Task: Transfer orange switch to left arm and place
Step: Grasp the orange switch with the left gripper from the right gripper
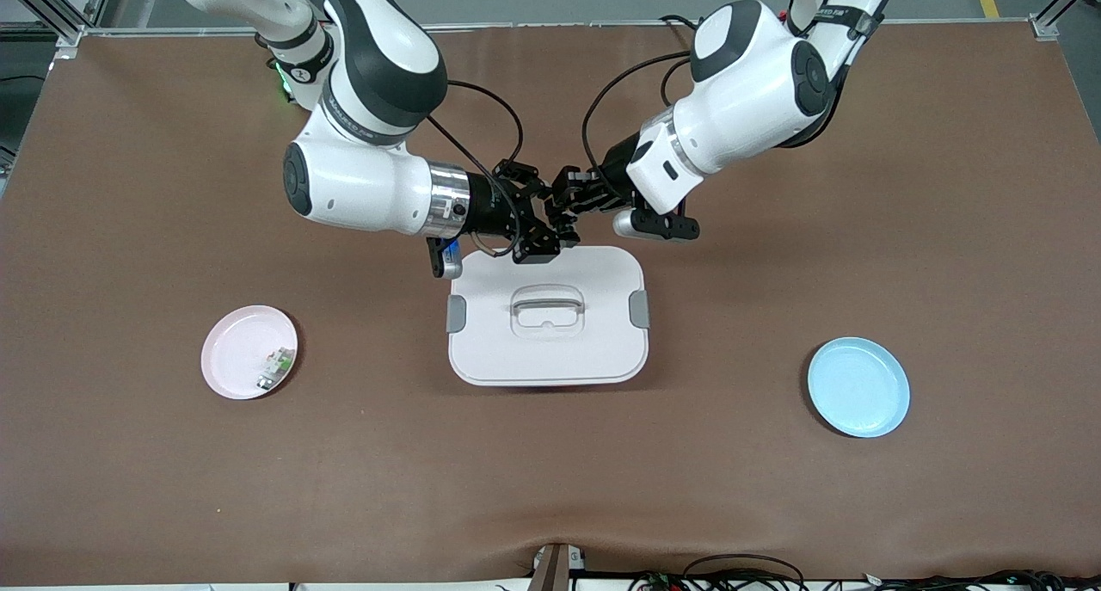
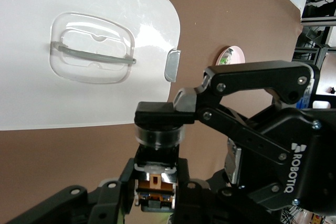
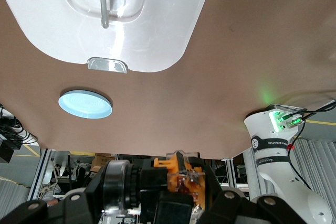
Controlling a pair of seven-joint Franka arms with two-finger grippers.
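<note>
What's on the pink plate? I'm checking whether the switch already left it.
Only a small white-and-green part lies on the pink plate. The orange switch is up between both shut grippers, by the box.

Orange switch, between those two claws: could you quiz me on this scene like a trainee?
1. Which grippers grip the orange switch?
2. True or false: the white box has its lid off.
3. What lies on the pink plate? A: a small white-and-green part. B: a key. C: nothing.
Key: 1, both: left gripper and right gripper are shut on it. 2, false. 3, A.
</note>
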